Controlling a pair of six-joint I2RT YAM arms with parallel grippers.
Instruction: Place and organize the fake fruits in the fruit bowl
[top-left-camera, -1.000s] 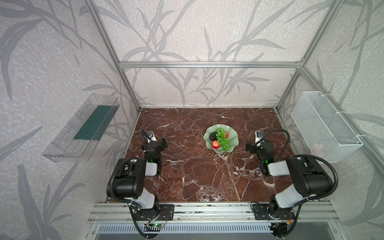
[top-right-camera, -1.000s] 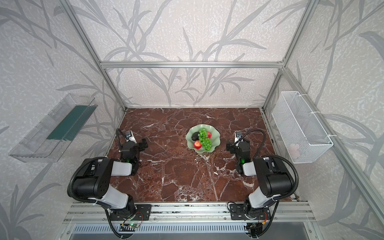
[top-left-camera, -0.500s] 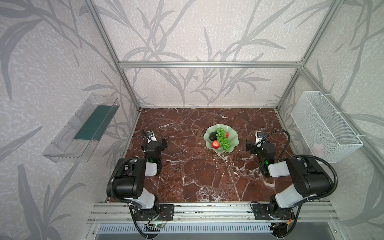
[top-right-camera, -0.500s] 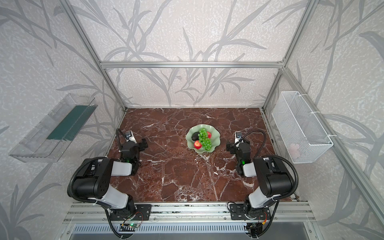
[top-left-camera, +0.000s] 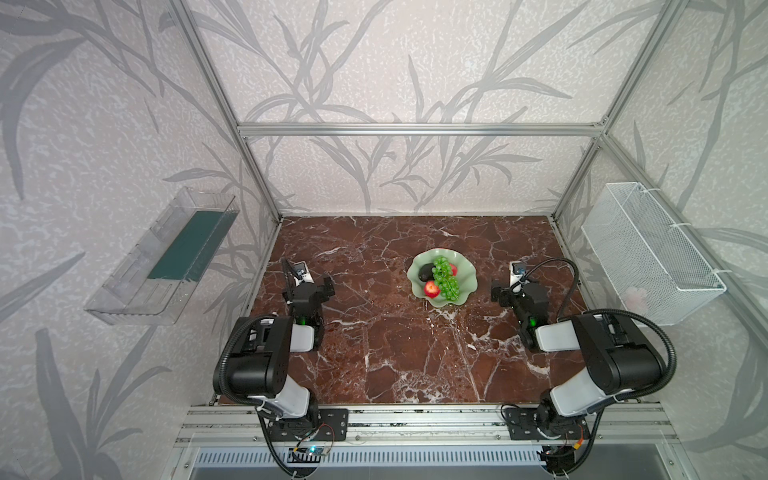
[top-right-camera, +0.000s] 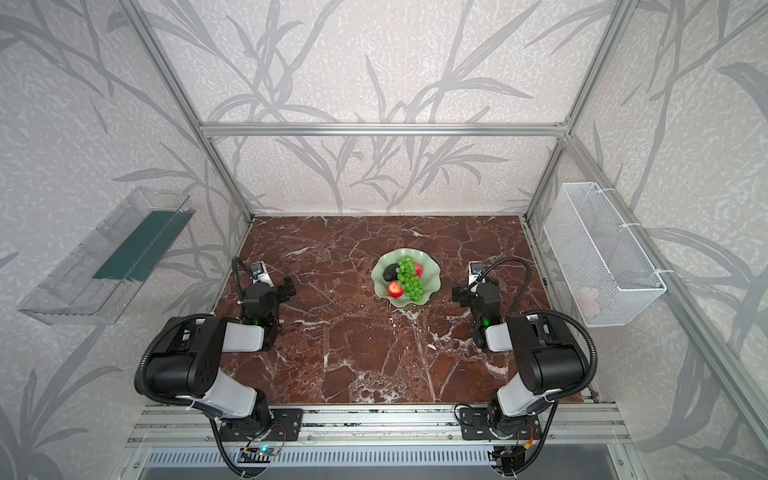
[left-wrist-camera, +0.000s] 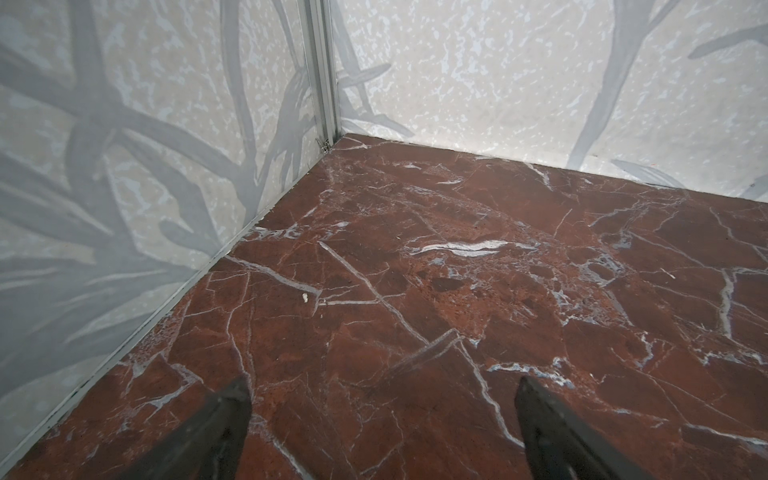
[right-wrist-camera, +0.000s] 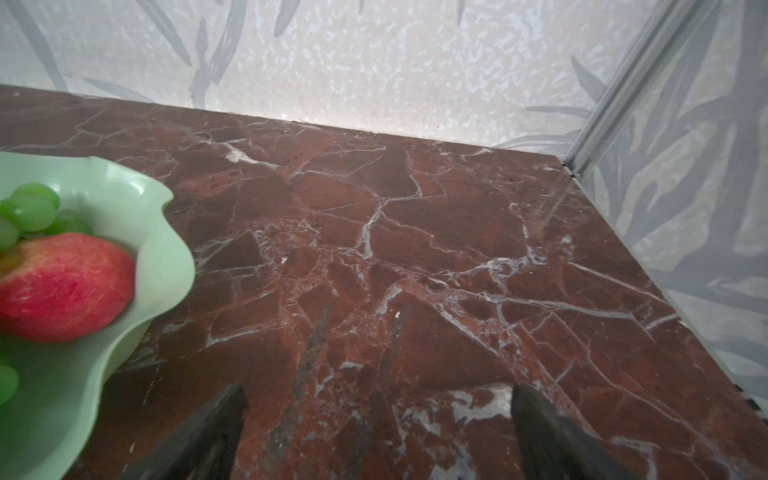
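Note:
The pale green fruit bowl (top-left-camera: 467, 275) (top-right-camera: 432, 275) stands on the marble right of centre, in both top views. Inside it lie the fake fruits: a bunch of green grapes (top-left-camera: 446, 279) across the middle, a dark avocado (top-left-camera: 424, 272) and two red fruits (top-left-camera: 431, 289) (top-left-camera: 454, 269). My left gripper (top-left-camera: 308, 286) (left-wrist-camera: 382, 399) hangs open and empty over bare marble near the left wall. My right gripper (top-left-camera: 517, 291) (right-wrist-camera: 376, 399) is open and empty just right of the bowl. The right wrist view catches the bowl's rim (right-wrist-camera: 166, 232), one red fruit (right-wrist-camera: 62, 286) and some grapes (right-wrist-camera: 29, 212).
A clear plastic tray (top-left-camera: 166, 257) hangs on the left wall. A white wire basket (top-left-camera: 648, 253) hangs on the right wall with something pale pink (top-left-camera: 636, 297) in it. Aluminium frame posts stand at the back corners of the marble table (top-left-camera: 395, 353).

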